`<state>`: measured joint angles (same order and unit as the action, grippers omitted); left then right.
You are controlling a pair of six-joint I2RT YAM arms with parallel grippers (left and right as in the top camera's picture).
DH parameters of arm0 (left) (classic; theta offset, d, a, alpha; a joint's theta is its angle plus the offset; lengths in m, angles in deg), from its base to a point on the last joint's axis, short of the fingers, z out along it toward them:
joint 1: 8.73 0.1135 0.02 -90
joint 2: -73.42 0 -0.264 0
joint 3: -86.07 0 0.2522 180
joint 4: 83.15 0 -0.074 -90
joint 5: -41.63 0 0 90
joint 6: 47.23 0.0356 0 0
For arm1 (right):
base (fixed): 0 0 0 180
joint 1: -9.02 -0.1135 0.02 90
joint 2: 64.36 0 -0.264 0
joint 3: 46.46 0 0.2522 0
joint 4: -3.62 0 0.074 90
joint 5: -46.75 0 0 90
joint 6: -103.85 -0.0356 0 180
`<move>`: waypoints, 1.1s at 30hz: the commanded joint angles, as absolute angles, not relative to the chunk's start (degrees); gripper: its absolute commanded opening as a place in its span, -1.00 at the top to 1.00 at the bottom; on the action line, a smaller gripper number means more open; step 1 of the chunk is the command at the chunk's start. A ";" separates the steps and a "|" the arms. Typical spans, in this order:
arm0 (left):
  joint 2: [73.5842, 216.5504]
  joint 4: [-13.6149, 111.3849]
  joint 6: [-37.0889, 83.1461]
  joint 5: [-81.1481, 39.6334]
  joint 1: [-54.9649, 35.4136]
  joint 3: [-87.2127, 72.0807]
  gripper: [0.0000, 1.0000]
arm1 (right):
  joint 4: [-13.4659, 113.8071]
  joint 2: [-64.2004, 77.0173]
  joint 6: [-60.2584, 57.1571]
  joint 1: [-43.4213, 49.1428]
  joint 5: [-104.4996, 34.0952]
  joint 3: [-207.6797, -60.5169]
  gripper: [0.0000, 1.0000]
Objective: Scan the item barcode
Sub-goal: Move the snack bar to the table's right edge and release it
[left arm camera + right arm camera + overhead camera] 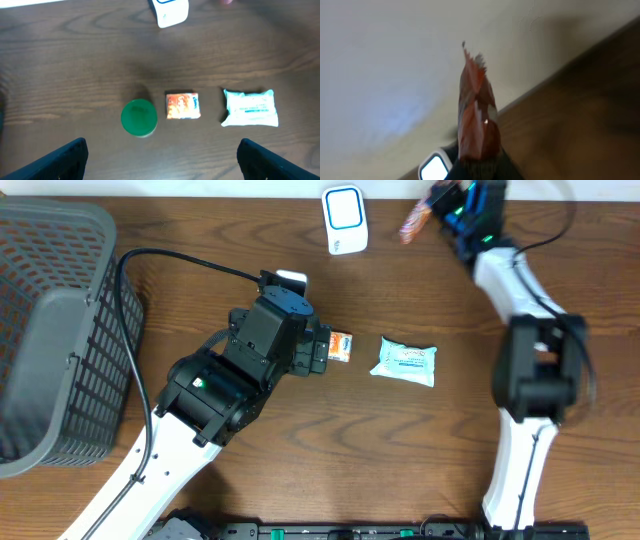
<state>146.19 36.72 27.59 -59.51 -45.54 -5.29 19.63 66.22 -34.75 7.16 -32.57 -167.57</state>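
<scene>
While the right gripper (pixel 440 210) is clamped on a red packet (pixel 414 222) just right of the white scanner (pixel 345 218), the overhead view shows the left gripper (pixel 325 345) beside a small orange box (pixel 341 346) near a wipes pack (pixel 405 361). The left wrist shows its jaws wide apart and empty, with a green round object (pixel 139 117) just left of the box. The right wrist shows the packet rising from closed jaws.

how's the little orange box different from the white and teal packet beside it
The orange box is smaller than the white and teal packet. The box is squarish with crisp edges; the packet is a longer, soft pouch with crimped ends. The box is printed orange; the packet is pale with teal trim. Both lie flat on the wooden table, apart, neither held.
</scene>
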 commanded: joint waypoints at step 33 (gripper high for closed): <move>146.41 36.61 27.70 -60.45 -45.41 -5.64 -0.91 | 56.50 64.21 11.80 48.29 -54.73 -158.02 0.98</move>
